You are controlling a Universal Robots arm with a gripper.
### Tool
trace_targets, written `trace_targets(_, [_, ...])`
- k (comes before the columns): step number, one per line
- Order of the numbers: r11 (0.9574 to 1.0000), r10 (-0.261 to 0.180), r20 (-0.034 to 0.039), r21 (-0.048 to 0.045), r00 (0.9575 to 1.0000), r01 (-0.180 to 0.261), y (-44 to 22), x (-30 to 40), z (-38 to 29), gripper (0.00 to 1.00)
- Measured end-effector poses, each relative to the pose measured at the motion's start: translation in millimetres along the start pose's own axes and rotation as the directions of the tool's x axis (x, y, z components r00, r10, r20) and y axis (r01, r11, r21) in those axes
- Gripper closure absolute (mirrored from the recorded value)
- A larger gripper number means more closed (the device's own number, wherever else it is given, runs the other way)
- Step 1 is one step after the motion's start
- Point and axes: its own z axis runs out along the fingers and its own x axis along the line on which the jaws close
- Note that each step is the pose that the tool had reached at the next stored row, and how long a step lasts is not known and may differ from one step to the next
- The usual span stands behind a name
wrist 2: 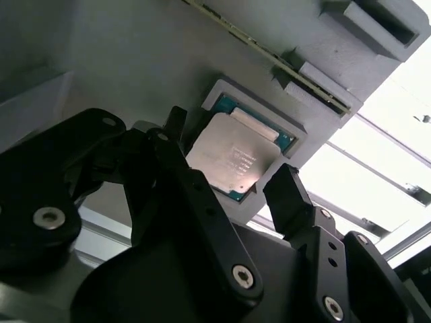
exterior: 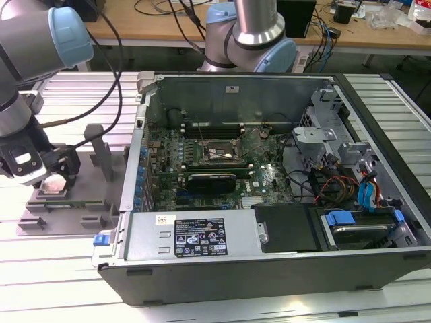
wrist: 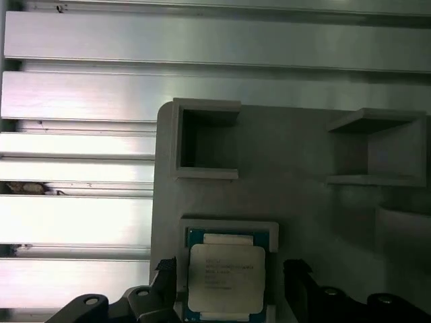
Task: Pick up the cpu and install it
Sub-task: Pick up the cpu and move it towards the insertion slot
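Note:
The cpu (wrist 2: 227, 160) is a flat square chip with a silver-grey top. It lies in a shallow square recess of the grey plastic tray (exterior: 81, 202) at the exterior view's left. My gripper (exterior: 55, 176) hangs just above that recess, open. In both wrist views its two black fingers (wrist 2: 286, 192) stand on opposite sides of the cpu (wrist: 225, 277) with small gaps to the chip's edges. The gripper (wrist: 229, 272) holds nothing. In the second wrist view the chip looks slightly skewed in its recess. The motherboard's black socket frame (exterior: 219, 153) sits inside the open computer case.
The open computer case (exterior: 269, 202) fills the middle and the exterior view's right, with boards, cables and a drive cage inside. The tray has raised grey blocks and pockets (wrist: 205, 141) near the cpu. Slatted aluminium table (wrist: 74, 101) surrounds it. A second arm's base (exterior: 249, 33) stands behind.

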Motion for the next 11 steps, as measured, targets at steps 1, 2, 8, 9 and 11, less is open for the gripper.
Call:
trace_targets(1, [1.0, 0.0, 0.0, 0.0001, 1.0, 0.0, 0.3, 0.0, 0.8, 0.26])
trace_targets(2, [1.0, 0.0, 0.0001, -0.0001, 1.0, 0.0, 1.1, 0.1, 1.1, 0.26])
trace_targets(8, [1.0, 0.0, 0.0001, -0.0001, 1.0, 0.0, 2.3, 0.0, 1.2, 0.26])
trace_targets(9, [1.0, 0.0, -0.0001, 0.0, 1.0, 0.0, 2.3, 0.0, 1.4, 0.26])
trace_targets(11, [1.0, 0.0, 0.0002, -0.0002, 1.0, 0.0, 2.3, 0.0, 2.9, 0.26])
